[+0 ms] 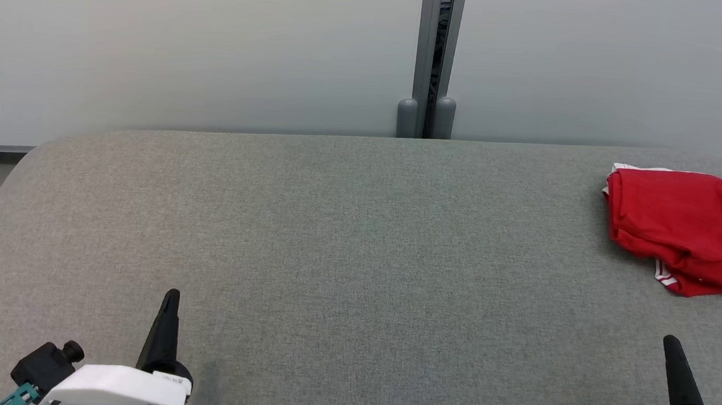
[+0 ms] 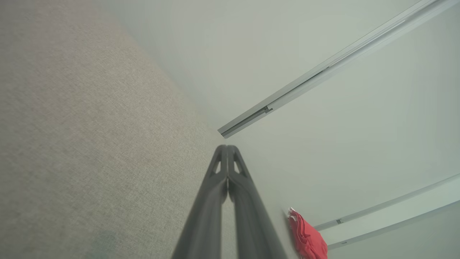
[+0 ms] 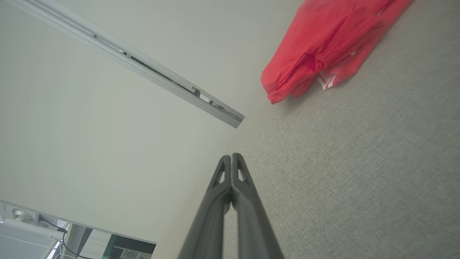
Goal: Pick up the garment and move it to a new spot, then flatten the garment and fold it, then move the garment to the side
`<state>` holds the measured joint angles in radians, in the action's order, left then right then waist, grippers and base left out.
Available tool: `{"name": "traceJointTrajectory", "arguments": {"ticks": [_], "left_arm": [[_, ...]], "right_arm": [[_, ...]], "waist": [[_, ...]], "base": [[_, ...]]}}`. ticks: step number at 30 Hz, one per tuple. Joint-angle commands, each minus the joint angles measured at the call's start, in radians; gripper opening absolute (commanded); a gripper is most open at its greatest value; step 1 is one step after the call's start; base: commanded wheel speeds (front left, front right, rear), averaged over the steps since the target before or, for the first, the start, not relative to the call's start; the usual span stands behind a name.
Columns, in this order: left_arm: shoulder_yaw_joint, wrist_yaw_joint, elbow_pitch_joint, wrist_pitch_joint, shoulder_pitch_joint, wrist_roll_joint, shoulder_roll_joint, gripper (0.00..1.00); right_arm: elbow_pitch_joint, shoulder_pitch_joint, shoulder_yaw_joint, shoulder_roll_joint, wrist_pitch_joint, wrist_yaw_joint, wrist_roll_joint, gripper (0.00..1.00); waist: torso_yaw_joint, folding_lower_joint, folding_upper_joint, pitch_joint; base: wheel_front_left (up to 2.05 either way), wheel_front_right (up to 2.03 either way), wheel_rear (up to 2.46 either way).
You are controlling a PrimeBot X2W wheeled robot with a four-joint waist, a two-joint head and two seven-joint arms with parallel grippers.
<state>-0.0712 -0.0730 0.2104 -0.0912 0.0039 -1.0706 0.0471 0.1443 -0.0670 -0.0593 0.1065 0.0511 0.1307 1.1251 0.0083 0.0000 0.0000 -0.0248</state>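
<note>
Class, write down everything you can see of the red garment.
The red garment is soft, thin-looking fabric with white stripe trim at its near edge. It lies crumpled in loose layers at the far right of the grey table, cut off by the head view's edge. Where visible, only the table touches it.

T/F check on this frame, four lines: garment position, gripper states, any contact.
1. The red garment lies at the far right of the table. True.
2. The left gripper is open. False: its fingers are pressed together.
3. The right gripper holds the red garment. False: it is shut on nothing, away from the cloth.
4. The red garment is rumpled in layers, not spread flat. True.
</note>
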Motion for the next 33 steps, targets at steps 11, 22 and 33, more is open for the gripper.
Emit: {"name": "traceJointTrajectory", "arguments": {"ticks": [11,22,33], "left_arm": [[0.000,-0.020,0.003,0.024,-0.053,-0.128,0.006,0.00],[-0.001,-0.030,0.012,0.047,-0.073,-0.241,0.007,0.00],[-0.003,-0.039,0.019,0.062,-0.090,-0.328,0.007,0.00]], "right_arm": [[-0.019,0.023,-0.027,0.019,-0.034,0.000,0.137,0.00],[-0.024,0.024,-0.049,0.025,-0.064,0.000,0.259,0.00],[-0.027,0.023,-0.064,0.030,-0.086,0.000,0.350,0.00]], "waist": [[-0.001,0.0000,0.0000,0.004],[-0.003,0.0000,0.0000,0.009],[-0.004,0.0000,0.0000,0.012]], "base": [[0.00,0.00,0.00],[0.00,0.00,0.00],[0.00,0.00,0.00]]}}
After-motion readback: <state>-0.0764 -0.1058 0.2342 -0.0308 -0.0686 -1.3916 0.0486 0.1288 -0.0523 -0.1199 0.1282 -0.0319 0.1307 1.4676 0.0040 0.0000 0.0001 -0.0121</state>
